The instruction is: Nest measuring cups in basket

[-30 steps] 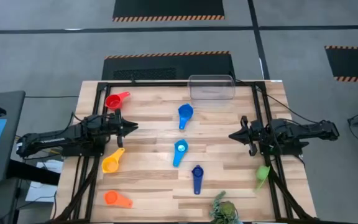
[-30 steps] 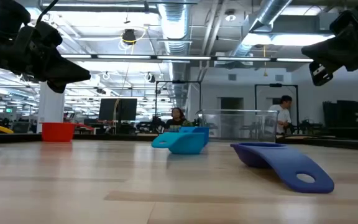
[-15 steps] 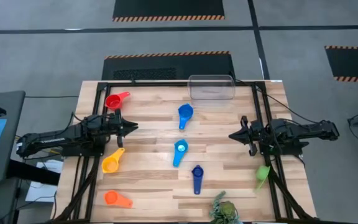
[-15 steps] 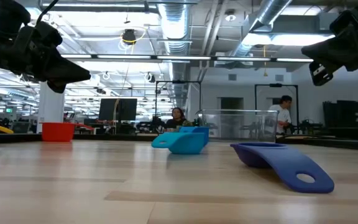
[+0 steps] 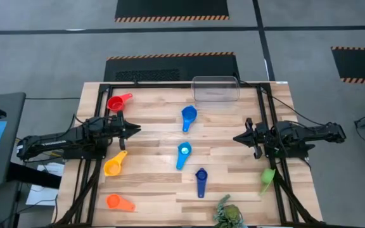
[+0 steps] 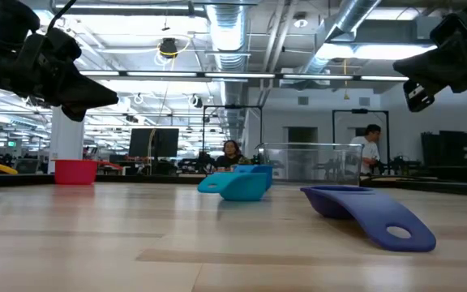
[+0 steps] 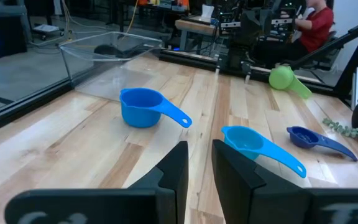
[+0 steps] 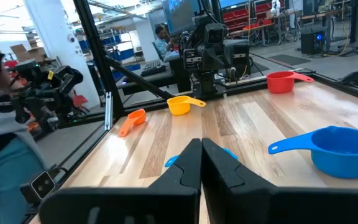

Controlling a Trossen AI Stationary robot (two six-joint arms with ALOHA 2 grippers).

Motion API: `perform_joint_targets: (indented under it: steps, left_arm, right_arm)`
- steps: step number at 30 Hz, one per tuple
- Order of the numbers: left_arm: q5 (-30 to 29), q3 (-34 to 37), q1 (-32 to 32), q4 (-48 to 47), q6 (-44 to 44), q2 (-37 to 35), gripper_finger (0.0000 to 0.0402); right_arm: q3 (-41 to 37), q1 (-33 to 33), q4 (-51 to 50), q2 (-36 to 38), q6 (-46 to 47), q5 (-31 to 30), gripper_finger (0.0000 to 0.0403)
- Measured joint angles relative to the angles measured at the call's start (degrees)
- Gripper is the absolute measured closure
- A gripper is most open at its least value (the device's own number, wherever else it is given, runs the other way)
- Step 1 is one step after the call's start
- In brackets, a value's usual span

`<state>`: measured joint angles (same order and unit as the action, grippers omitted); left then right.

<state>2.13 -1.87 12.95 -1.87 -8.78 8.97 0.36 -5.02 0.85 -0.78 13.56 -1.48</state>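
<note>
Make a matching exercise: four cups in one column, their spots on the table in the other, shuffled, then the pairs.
Things:
1. red cup
2. green cup
3. orange cup
4. dark blue cup

Places, as the high view shows them:
A. near corner on the left arm's side
B. beside the plant
C. right edge, near the right gripper
D. far corner on the left arm's side

Pairs: 1-D, 2-C, 3-A, 4-B

Open tabletop [image 5: 151, 136] flanks the three blue cups [image 5: 184, 154] mid-table — basket [image 5: 215, 89] stands unobstructed.
</note>
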Motion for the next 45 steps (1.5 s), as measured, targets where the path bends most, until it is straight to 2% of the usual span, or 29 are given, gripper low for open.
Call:
perform_joint_targets:
  steps: [11,14,16,18,20,26,30,34,39,41,43,45]
  left_arm:
    - [0.0,0.02,0.0,0.02,0.28,0.0,0.0342]
    - [-1.72,0.03,0.0,0.01,8.26,0.0,0.0342]
    - [-2.27,0.09,0.0,0.54,9.66,0.0,0.0342]
    - [-1.82,0.11,-0.04,2.14,4.0,0.0,0.0342]
    - [-2.09,0.23,-0.08,4.9,-5.58,0.03,0.0342]
    - [-15.13,0.28,-0.04,14.31,-38.61,0.37,0.0342]
    - [-24.67,0.28,-0.07,14.92,-51.5,0.37,0.0342]
    - [-30.03,0.28,-0.04,15.06,-62.52,0.37,0.0342]
    - [-42.85,0.26,-0.05,15.85,-64.92,0.42,0.0342]
    - [-50.7,0.27,0.14,21.26,-63.04,0.46,0.0344]
    - [-57.62,-0.02,1.23,31.26,-55.78,0.43,0.0348]
    - [-57.76,-1.21,3.06,42.29,-40.26,0.61,0.0353]
  right_arm:
    - [-0.02,0.01,0.0,0.0,0.0,0.0,0.0377]
    - [0.0,0.01,0.0,-0.01,0.0,0.0,0.0377]
    - [-0.02,0.02,0.01,0.0,0.0,0.0,0.0377]
    - [-0.02,0.01,0.29,0.0,0.0,-0.02,0.0377]
    - [-0.02,0.01,1.68,-0.01,0.45,-0.23,0.0377]
    - [-0.02,0.02,10.16,0.03,7.41,-0.34,0.0377]
    - [-0.02,0.05,15.36,0.05,7.65,-1.68,0.0377]
    - [-0.02,0.15,19.86,0.07,7.43,-1.7,0.0377]
    - [-0.02,0.72,23.1,0.07,7.45,-3.35,0.0377]
    - [-0.02,0.72,23.57,0.07,7.34,-5.92,0.0377]
    - [-0.02,0.72,23.88,0.07,6.01,-9.22,0.0377]
    - [0.0,0.72,23.84,0.06,4.43,-12.71,0.0377]
